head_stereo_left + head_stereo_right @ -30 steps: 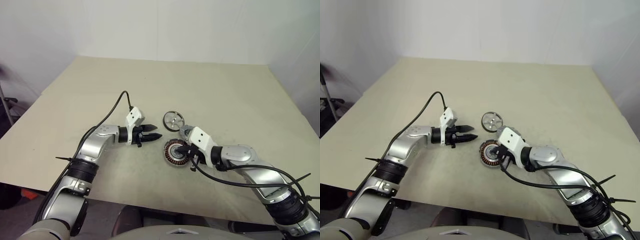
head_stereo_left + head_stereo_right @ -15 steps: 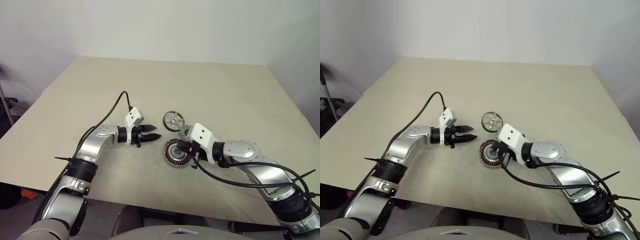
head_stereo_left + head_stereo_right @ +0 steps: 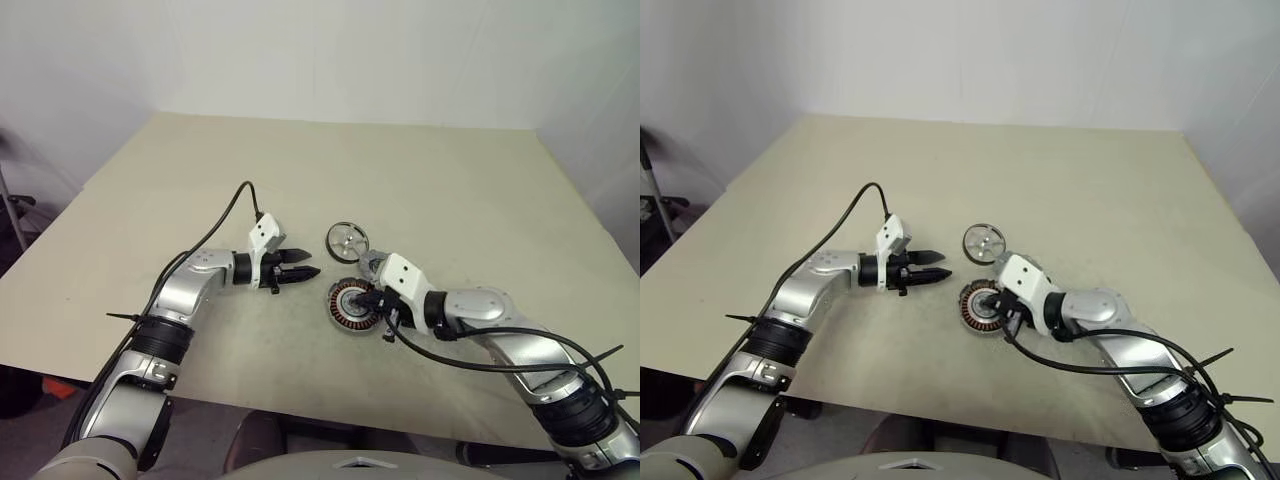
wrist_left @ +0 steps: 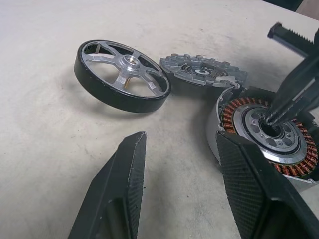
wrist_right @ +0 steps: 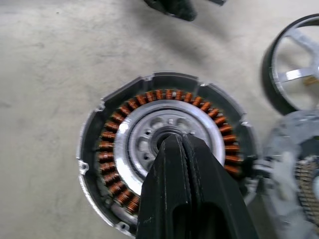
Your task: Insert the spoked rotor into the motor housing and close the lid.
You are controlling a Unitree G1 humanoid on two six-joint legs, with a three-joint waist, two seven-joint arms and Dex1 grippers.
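My right jaws (image 5: 174, 144) are pressed together, their tip poked into the dark centre bore of the housing (image 5: 104, 149), which lies flat on the desk (image 3: 450, 190). My left jaws (image 3: 303, 266) are spread and hold nothing; they hover level just above the desk, pointing toward the housing from its left. The rotor (image 4: 122, 75) lies on the desk just behind the housing, and the lid (image 4: 203, 70) lies beside the rotor, its edge touching or overlapping the housing's rim.

Risks, as I judge them: with my right tip sitting in the bore, any sideways pull could drag or tip the housing and knock it into the lid. The rotor cannot go in while that tip blocks the centre, so I must clear it first. The rotor looks magnetic by its kind; brought in tilted, it may snap down crooked onto the coils (image 5: 112, 149) or pinch my tips. The lid so close to the rim could get caught under the rotor.

The left wrist view shows the rotor's spokes, hub and dark rim, and the lid's ribbed face, which the head views show only small, the lid half hidden by my right wrist. The right wrist view most clearly shows the tip centred in the bore.
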